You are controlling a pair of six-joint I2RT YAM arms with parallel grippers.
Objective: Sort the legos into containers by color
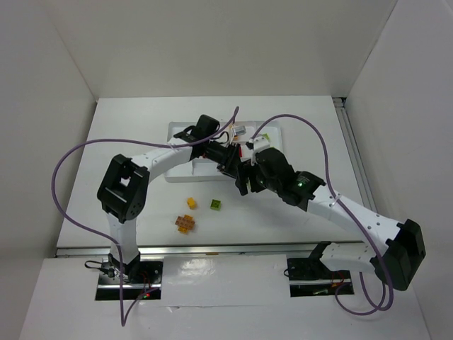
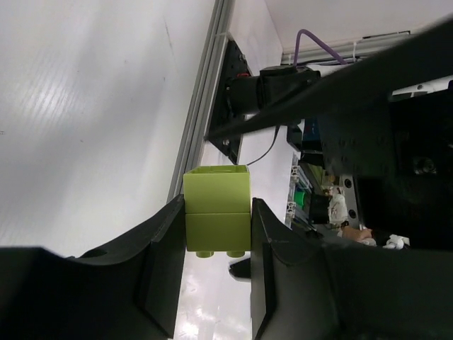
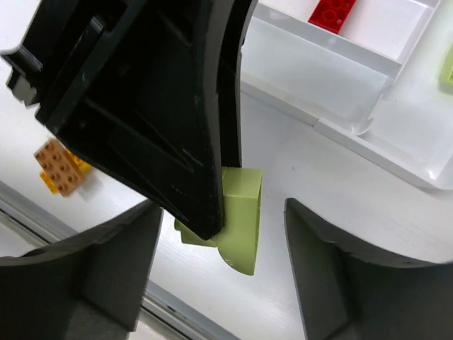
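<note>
Top external view is showing the white table [image 1: 127, 142] carrying everything, with the left arm [image 1: 124, 188] and the right arm [image 1: 354, 216] both reaching toward its middle and meeting at the near side of the white tray [image 1: 180, 172]. The arms are covering much of the tray's compartments here.

The left gripper [image 2: 216, 212] is clamping a pale green brick [image 2: 216, 185] between its two black fingers [image 2: 163, 269], which are pressing flat against the brick's opposite sides. The right gripper [image 3: 225, 212] is standing with its fingers [image 3: 113, 262] spread wide and is holding nothing. The left gripper and its brick are sitting in the gap between them, and the brick is not touching the right-hand finger.

In the right wrist view the held brick is hanging over bare table just outside the tray's wall. A red brick [image 3: 333, 13] is lying in one compartment, and a pale green piece [image 3: 447, 71] is showing at the frame edge in another.

On the table near the arms, a yellow brick [image 1: 191, 202], a green brick [image 1: 215, 205] and an orange-and-yellow cluster [image 1: 185, 224] are lying loose, apart from the tray
</note>
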